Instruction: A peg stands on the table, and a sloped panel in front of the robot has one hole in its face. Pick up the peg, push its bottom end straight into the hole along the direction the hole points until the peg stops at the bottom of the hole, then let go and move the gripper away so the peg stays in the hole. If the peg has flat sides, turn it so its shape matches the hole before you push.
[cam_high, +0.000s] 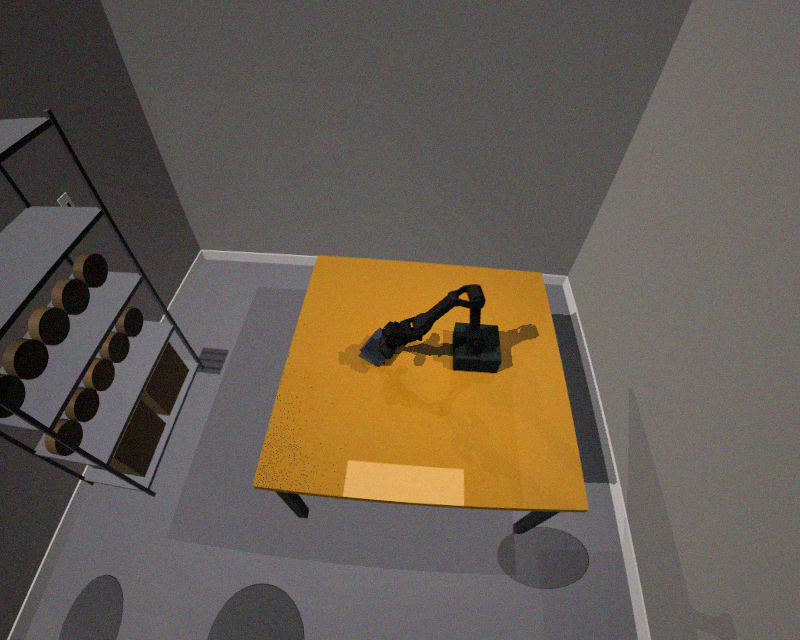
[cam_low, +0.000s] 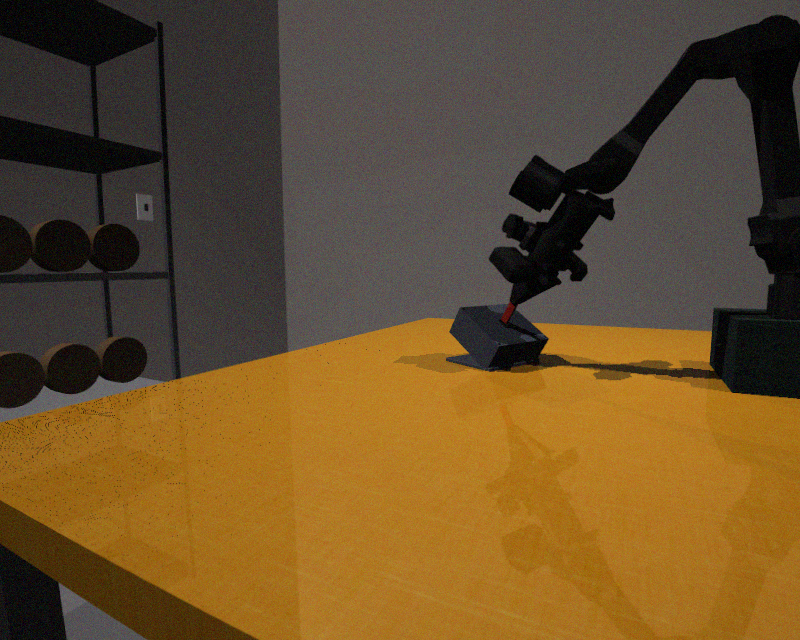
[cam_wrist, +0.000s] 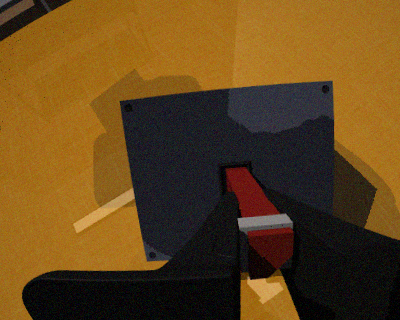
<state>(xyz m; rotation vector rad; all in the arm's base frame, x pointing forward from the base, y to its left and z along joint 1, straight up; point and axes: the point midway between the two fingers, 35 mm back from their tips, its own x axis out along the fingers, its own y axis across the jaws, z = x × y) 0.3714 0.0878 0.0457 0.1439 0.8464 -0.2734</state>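
Observation:
A red flat-sided peg (cam_low: 508, 313) (cam_wrist: 254, 197) with a light grey band slants down to the sloped dark blue-grey panel (cam_high: 372, 349) (cam_low: 475, 328) (cam_wrist: 170, 150). Its bottom end is at the mouth of the rectangular hole (cam_wrist: 223, 173), with dark gaps showing at the left and upper edges in the wrist view. How deep the end sits is hard to tell. My gripper (cam_low: 514, 300) (cam_wrist: 247, 199) is shut on the peg, above the panel face, with much of the peg between fingers and face showing. In the top view the peg is too small to make out well.
The panel stands on the orange table (cam_high: 427, 413) (cam_low: 400, 500), in front of the arm's dark base (cam_high: 476, 348) (cam_low: 753, 353). A shelf rack with round items (cam_high: 90, 270) (cam_low: 114, 246) stands off the table's left side.

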